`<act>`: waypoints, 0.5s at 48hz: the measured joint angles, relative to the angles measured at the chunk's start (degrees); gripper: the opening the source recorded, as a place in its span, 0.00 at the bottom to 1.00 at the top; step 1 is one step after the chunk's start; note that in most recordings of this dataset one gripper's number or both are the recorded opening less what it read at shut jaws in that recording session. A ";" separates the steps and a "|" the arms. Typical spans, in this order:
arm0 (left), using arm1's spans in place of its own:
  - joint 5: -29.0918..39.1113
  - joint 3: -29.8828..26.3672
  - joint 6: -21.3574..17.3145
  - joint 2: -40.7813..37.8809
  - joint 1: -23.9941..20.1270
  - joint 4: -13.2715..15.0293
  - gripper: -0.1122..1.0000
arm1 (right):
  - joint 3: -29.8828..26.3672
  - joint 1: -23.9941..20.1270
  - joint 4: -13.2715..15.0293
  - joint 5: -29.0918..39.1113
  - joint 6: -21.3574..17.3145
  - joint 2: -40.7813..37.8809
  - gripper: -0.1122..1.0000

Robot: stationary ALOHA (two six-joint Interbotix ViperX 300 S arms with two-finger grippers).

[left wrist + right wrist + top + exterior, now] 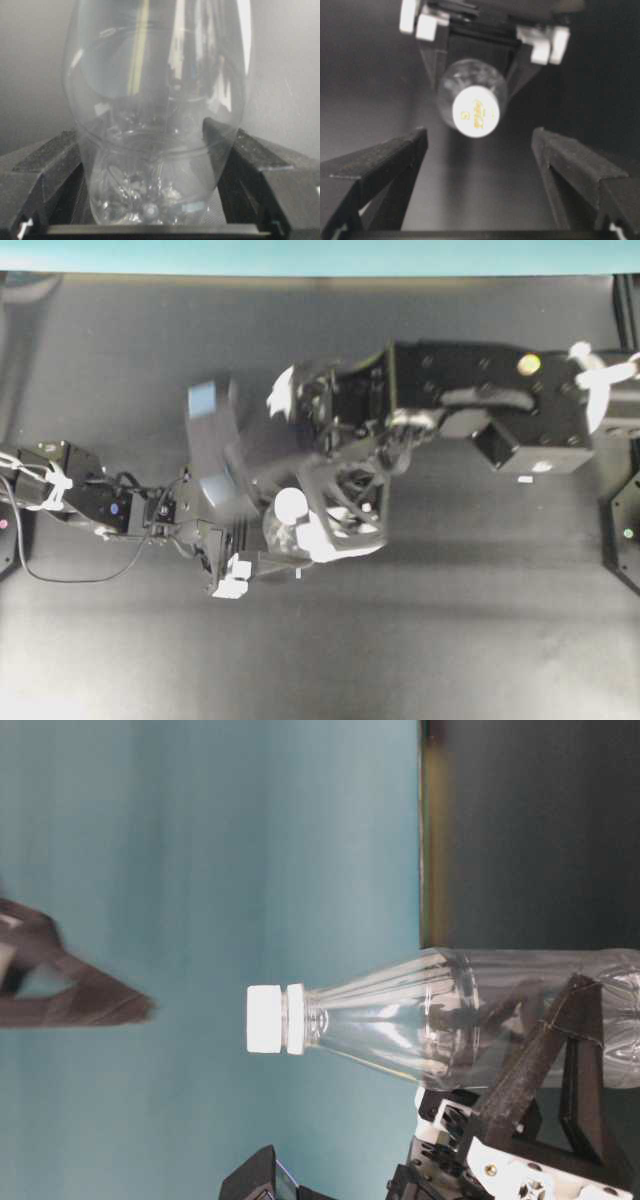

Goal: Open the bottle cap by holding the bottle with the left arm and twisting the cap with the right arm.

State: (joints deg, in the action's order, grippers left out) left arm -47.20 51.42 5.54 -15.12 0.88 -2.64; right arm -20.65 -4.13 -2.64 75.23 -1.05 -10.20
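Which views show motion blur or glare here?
Overhead: the right gripper is smeared by motion. Table-level: its finger at the left edge is blurred, while the bottle cap is sharp. Left wrist: bright reflections streak the bottle. Right wrist: slightly soft, no glare.

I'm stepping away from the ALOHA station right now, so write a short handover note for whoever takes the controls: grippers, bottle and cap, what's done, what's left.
Left gripper: shut on the bottle, clamping its lower body from both sides.
Right gripper: open, its fingers still short of the cap and not touching it.
Bottle: held by the left arm, white cap facing the right wrist camera.
Done: bottle is secured. Whether the cap has been loosened cannot be told; it sits on the neck.
Left: close the right gripper on the cap, twist, and lift it off.
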 measured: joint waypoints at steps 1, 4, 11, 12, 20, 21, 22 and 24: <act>-0.09 0.00 0.00 0.00 0.00 0.00 0.82 | -1.05 0.00 0.00 0.88 -2.81 -0.44 0.82; -0.09 0.00 0.00 0.00 0.09 0.00 0.82 | -3.96 0.09 0.00 4.31 -10.99 -2.02 0.82; 0.00 0.00 0.00 0.00 0.35 0.00 0.82 | -9.49 0.09 0.00 11.87 -23.82 -5.19 0.82; 0.09 -0.09 0.00 0.00 0.35 0.00 0.82 | -10.20 0.09 0.00 12.74 -25.14 -5.54 0.82; 0.18 0.00 0.00 0.00 0.53 0.09 0.82 | -14.15 0.09 -0.09 16.44 -34.72 -8.44 0.82; 0.18 -0.09 0.00 0.00 0.44 0.09 0.82 | -14.41 0.09 -0.09 16.52 -35.60 -8.88 0.82; 0.18 0.00 0.00 0.00 0.53 0.09 0.82 | -14.68 0.00 -0.09 16.52 -36.21 -9.14 0.82; 0.18 0.00 0.00 0.00 0.53 0.09 0.82 | -15.21 0.00 -0.35 16.70 -37.27 -9.84 0.82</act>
State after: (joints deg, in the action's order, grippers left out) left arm -47.02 51.42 5.54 -15.12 1.41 -2.55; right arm -35.86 -4.13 -2.99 91.93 -38.32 -20.04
